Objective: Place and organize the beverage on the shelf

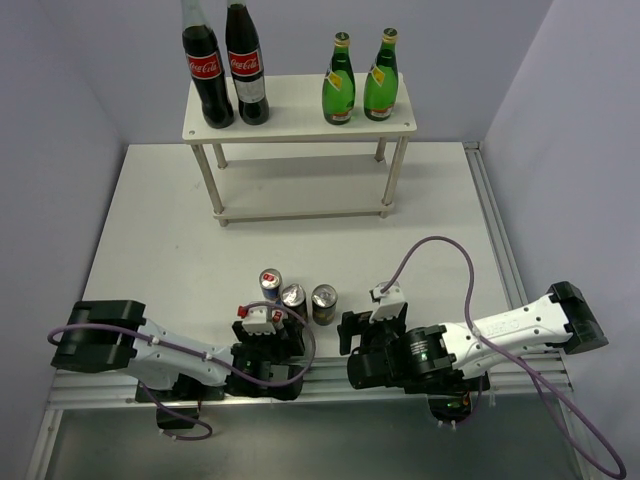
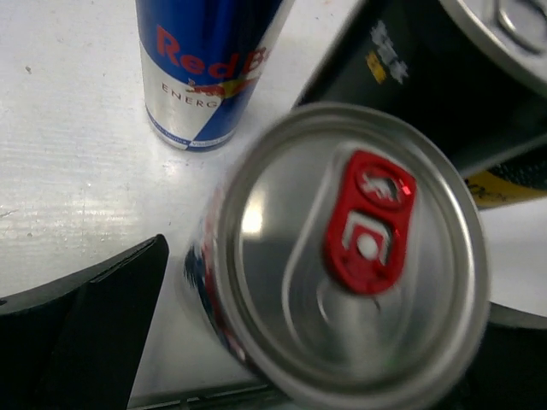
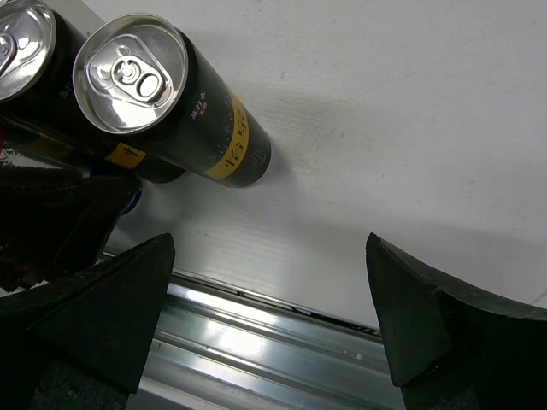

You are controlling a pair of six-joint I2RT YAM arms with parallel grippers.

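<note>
Two green bottles (image 1: 339,85) (image 1: 381,80) stand on the right of the white shelf's (image 1: 295,118) top board. A blue-and-silver can (image 1: 270,284) and two dark gold-banded cans (image 1: 293,297) (image 1: 324,303) stand on the table near the arms. My left gripper (image 1: 263,338) is open around a second blue-and-silver can with a red tab (image 2: 350,256). That can sits between the fingers, with a thin gap at the left finger (image 2: 85,333). The top view hides it under the gripper. My right gripper (image 3: 269,265) is open and empty, to the right of the dark cans (image 3: 137,73).
Two tall cola bottles (image 1: 206,70) (image 1: 246,62) stand on the left of the top board. The shelf's lower board (image 1: 300,190) is bare. A metal rail (image 3: 256,350) runs along the table's near edge under the right gripper. Walls close in the table at the back and sides.
</note>
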